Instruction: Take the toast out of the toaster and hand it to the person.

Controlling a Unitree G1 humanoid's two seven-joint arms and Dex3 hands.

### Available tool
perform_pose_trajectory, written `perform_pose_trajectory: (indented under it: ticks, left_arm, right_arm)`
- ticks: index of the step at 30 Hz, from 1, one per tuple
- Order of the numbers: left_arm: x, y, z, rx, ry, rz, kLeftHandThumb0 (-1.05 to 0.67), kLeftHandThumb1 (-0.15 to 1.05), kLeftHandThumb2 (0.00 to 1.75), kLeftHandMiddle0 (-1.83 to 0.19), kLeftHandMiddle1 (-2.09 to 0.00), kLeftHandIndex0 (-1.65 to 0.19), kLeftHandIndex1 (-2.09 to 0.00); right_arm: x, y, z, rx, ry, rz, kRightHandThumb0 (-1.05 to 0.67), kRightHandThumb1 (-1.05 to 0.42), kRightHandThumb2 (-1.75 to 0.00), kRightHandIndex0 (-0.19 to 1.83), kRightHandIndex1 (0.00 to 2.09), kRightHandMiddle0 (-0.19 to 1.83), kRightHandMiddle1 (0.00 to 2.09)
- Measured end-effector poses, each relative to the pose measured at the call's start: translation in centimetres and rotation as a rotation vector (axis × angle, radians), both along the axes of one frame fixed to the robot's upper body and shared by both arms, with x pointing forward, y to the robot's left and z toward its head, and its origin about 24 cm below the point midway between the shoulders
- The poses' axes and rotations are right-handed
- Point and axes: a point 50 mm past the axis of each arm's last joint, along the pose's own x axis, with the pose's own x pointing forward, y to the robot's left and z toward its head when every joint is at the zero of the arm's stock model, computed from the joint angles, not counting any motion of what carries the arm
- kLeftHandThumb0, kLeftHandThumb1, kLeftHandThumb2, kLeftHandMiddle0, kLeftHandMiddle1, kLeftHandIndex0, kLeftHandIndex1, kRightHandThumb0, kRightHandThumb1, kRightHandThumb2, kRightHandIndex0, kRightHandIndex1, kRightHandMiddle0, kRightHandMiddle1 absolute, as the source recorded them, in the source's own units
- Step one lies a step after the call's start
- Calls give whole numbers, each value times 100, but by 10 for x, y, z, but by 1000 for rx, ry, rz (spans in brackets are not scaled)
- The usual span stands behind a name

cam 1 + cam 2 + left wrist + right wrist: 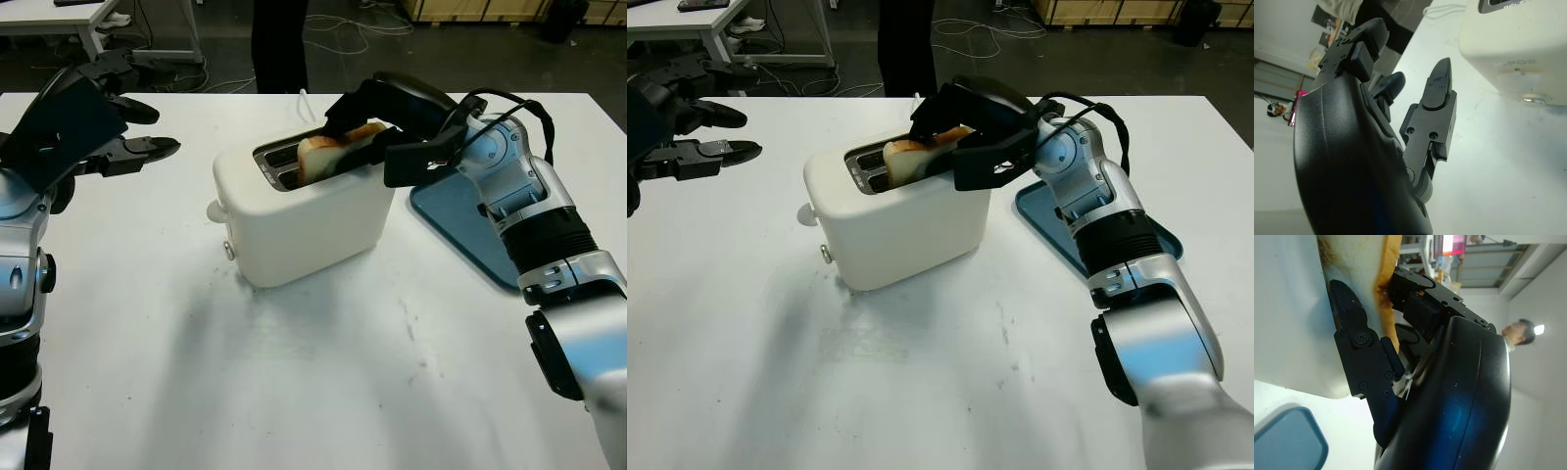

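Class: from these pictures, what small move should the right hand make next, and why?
Probably close the fingers on the toast. The right hand is still open around the toast, which still sits partly in the toaster slot. The left hand is open, off to the side.

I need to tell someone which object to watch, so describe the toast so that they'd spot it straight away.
On the white table stands a cream toaster. The toast leans out of the top slot, between the right hand's open fingers. It is the one pale slice with a golden-brown crust among black fingers.

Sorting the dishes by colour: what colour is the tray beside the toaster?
Blue tray; clearest in the left eye view.
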Motion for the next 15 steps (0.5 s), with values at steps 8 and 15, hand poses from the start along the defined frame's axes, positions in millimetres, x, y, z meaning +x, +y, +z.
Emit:
perform_pose_trajectory:
  ticks: [8,15]
  left_arm:
    - [0,0,0,-3,2,2,-3,86,23,-5,-104,-22,-57]
    - [0,0,-1,-5,4,3,-5,85,23,-5,-104,-21,-57]
  right_arm:
    - [-4,5,1,-17,-6,70,-40,-74,-1,123,174,97,174]
    - [-4,0,3,80,-31,103,-12,-84,-7,120,175,97,175]
